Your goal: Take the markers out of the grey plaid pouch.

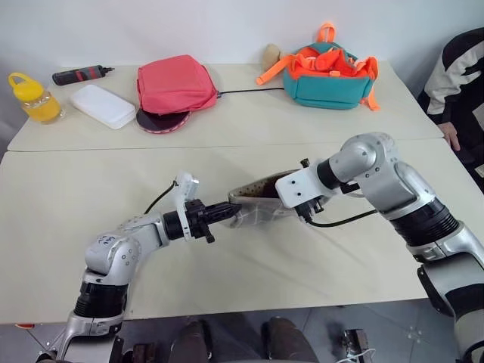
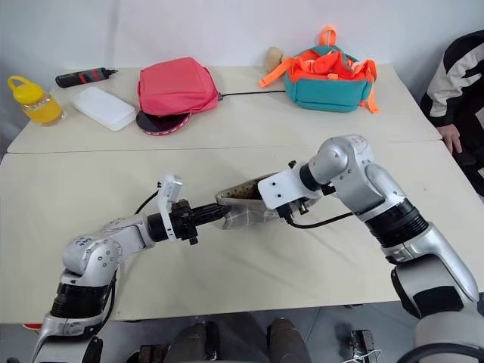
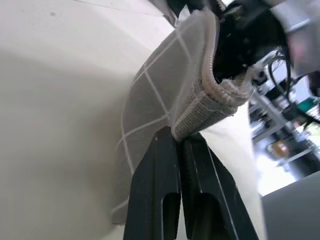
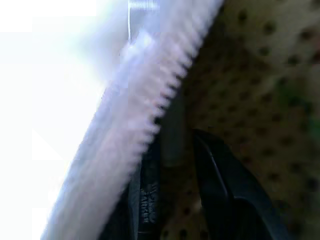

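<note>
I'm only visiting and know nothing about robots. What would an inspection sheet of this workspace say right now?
Surface: two cream tables pushed together.
Job's things: grey plaid pouch lifted open at mid-table, dotted lining showing; markers cannot be made out.
Clutter: pink-red bag, teal-and-orange backpack, white box, yellow bottle, black cylinder with red band.
Grippers: left gripper shut on the pouch's corner; right gripper inside the pouch's mouth, fingers apart.
Cables: black cable between bag and backpack.
Surroundings: a person's sleeve at the right edge; white wall.
</note>
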